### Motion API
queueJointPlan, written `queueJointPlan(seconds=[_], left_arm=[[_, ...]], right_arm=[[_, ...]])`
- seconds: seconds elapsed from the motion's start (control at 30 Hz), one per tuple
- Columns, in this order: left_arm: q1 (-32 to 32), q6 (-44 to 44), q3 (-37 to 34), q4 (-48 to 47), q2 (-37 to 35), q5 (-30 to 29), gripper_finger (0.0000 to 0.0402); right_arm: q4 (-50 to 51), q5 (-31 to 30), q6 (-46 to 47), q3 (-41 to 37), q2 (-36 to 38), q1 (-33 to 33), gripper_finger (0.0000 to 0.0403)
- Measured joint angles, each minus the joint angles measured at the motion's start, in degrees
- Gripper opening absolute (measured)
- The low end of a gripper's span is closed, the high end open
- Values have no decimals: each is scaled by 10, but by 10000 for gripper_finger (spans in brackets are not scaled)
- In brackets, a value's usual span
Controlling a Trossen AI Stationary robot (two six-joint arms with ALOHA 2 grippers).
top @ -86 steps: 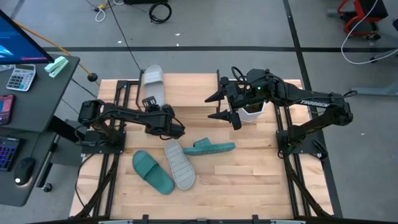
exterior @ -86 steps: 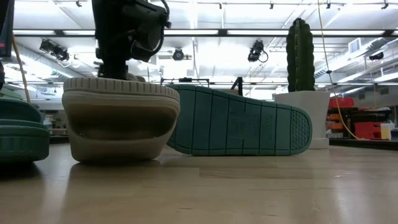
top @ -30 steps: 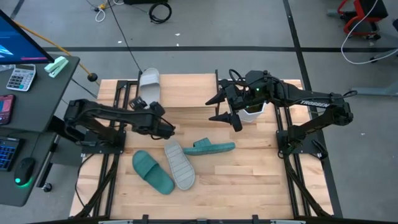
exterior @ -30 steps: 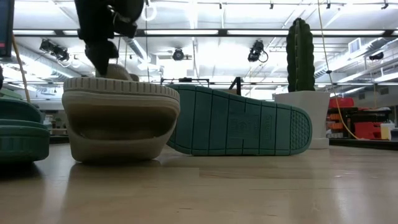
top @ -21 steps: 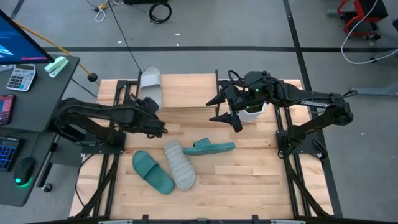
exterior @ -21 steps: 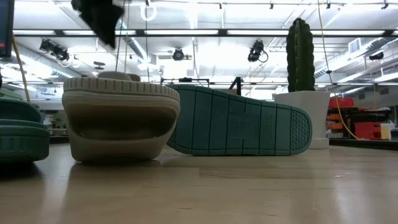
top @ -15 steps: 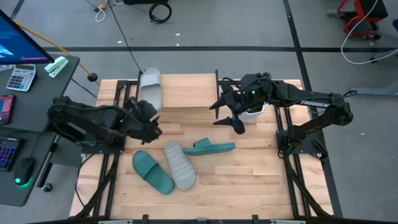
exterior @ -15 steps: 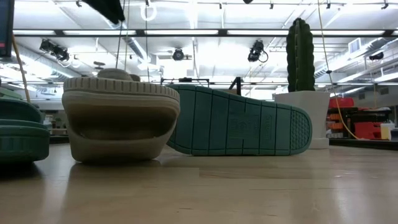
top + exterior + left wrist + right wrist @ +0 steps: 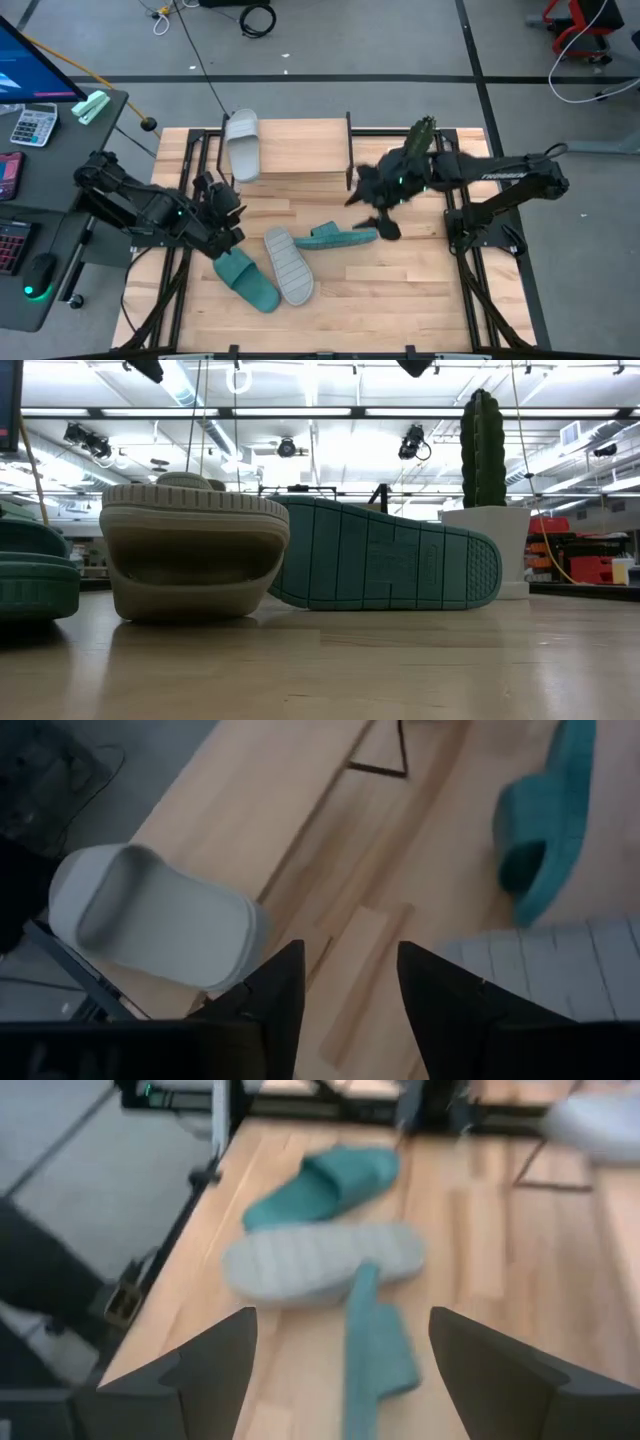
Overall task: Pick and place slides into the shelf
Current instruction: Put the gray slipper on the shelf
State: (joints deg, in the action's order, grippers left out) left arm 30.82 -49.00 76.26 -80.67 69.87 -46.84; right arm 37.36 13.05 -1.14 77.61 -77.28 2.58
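Four slides from above, pale slide [image 9: 241,145] on shelf [image 9: 300,148] partly hidden low

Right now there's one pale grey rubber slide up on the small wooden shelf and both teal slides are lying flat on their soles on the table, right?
Not quite. One teal slide lies flat; the other teal slide stands on its edge, as the high view shows. The pale grey slide is on the shelf.

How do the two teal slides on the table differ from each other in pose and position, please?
The teal slide near the left gripper lies flat, strap up, while the teal slide near the right gripper stands on its side edge. The first lies left of the overturned grey slide, the second right of it. Both share colour and shape, and neither is on the shelf.
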Motion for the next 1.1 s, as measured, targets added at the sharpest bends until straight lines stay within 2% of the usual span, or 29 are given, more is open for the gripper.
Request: queueJointPlan(seconds=[0.13,0.27,0.4,0.5,0.67,0.77,0.93,1.1], left_arm=[[24,6,-15,-7,1,8,156],[38,7,-28,-8,1,42,151],[48,8,-33,-3,1,52,145],[51,8,-33,7,1,52,139],[51,8,-33,32,1,51,130],[51,8,-33,53,1,39,126],[51,7,-33,91,1,26,121],[51,7,-33,193,1,26,121]], right_arm=[[-3,-52,0,-50,0,70,303],[-22,-117,-1,-84,-3,143,303],[-27,-187,-24,-88,-34,205,303],[-33,-210,-57,-76,-70,238,303],[-41,-236,-96,-69,-134,275,303],[-43,-283,-135,-69,-171,290,303],[-97,-396,-201,-69,-226,303,303],[-171,-455,-232,-69,-262,304,303]])
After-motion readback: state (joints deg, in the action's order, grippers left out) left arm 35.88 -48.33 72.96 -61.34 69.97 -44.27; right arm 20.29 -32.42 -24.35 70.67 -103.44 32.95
